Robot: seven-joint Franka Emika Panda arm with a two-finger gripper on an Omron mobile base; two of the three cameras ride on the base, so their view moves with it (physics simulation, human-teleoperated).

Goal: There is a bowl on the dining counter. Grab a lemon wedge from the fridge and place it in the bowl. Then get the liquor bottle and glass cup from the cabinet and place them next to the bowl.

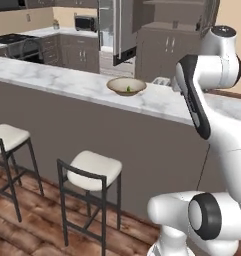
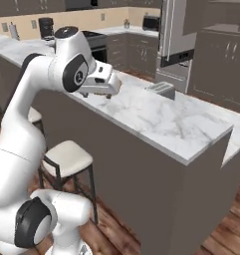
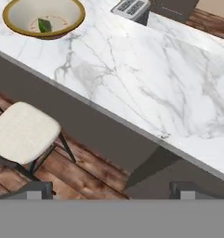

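One item down, two to go, as far as I can judge. The bowl [image 3: 43, 17] sits at the upper left of my hand view on the dining counter [image 3: 146, 93], and there's a small green wedge [image 3: 44, 25] lying inside it, which I'm reading as the lemon wedge already dropped off. From the left base view the same bowl [image 1: 126, 86] shows just above centre, on the marble top [image 1: 52, 79].

My claw [image 3: 111, 189] is spread wide and carrying nothing; you can see my two dark fingertips [image 3: 36, 189] poking up at the bottom of the hand view, well apart, with nothing but counter edge and floor between them. I'm hanging over the near edge of the counter, with a white-cushioned stool [image 3: 23, 132] at lower left.

So the step in hand is the switch from lemon to drinks: liquor bottle and glass cup next. I can't spot either of them from here. The fridge [image 1: 117, 30] stands at the top centre of the left base view with its door looking ajar, and brown cabinets [image 1: 167, 50] sit to the right of it across the kitchen.

Next move probably means driving the base around the counter toward the cabinet, keeping my arm tucked so I don't clip the bowl or the toaster-looking thing [image 3: 131, 7] at the top of my view.
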